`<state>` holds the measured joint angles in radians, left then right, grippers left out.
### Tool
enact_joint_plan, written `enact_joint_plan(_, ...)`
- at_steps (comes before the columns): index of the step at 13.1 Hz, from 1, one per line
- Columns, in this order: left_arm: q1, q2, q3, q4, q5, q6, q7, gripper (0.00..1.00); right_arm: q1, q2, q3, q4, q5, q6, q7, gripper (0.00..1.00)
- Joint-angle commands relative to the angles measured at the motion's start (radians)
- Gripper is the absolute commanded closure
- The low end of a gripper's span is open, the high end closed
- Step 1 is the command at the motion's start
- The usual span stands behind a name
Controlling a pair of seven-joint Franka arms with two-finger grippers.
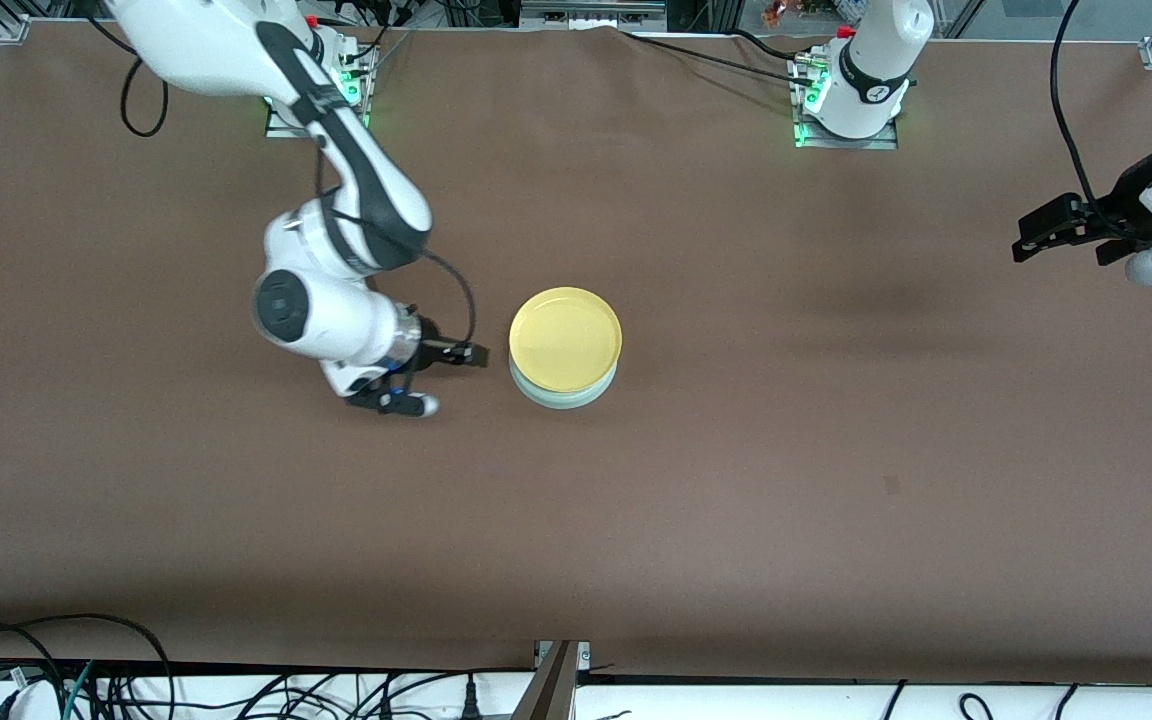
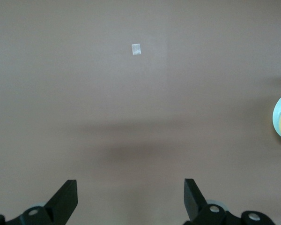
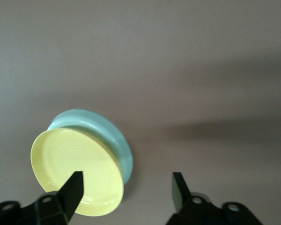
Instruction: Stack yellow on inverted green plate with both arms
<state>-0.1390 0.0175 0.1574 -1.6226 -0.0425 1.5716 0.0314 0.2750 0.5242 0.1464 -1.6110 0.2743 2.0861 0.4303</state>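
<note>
The yellow plate (image 1: 565,338) sits upright on the inverted green plate (image 1: 561,397). The right gripper (image 1: 456,355), jaws apart, hovers beside the stack. The left gripper (image 1: 1036,235) waits over the counter's (image 1: 836,450) end, jaws apart; no writing is readable

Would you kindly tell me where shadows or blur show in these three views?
Front view: soft arm shadows on the table, sharp overall. Left wrist view: a dark smear of shadow above the left pincer. Right wrist view: shadow bands beside the yellow plate; right pincer soft.
</note>
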Motion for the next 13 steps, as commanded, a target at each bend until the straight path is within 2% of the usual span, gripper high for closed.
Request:
enact_joint_plan(1,-0.007,0.048,0.002,0.056,0.007,-0.01,0.01,0.0,-0.008,0.011,-0.057,0.162,-0.11,-0.177,-0.007,0.0)
enact_joint_plan(4,-0.007,0.048,-0.004,0.058,0.007,-0.01,0.01,0.0,-0.034,-0.025,-0.143,0.204,-0.156,-0.317,-0.121,0.0)
enact_joint_plan(8,-0.005,0.071,-0.004,0.058,0.004,-0.01,0.009,0.0,-0.045,-0.075,-0.287,0.24,-0.155,-0.45,-0.303,0.0)
enact_joint_plan(11,-0.007,0.073,-0.007,0.056,0.007,-0.01,0.009,0.0,-0.045,-0.105,-0.35,0.293,-0.159,-0.553,-0.357,0.0)
enact_joint_plan(13,-0.007,0.071,-0.042,0.059,0.016,-0.012,0.002,0.0,-0.06,-0.139,-0.352,0.303,-0.211,-0.589,-0.427,0.0)
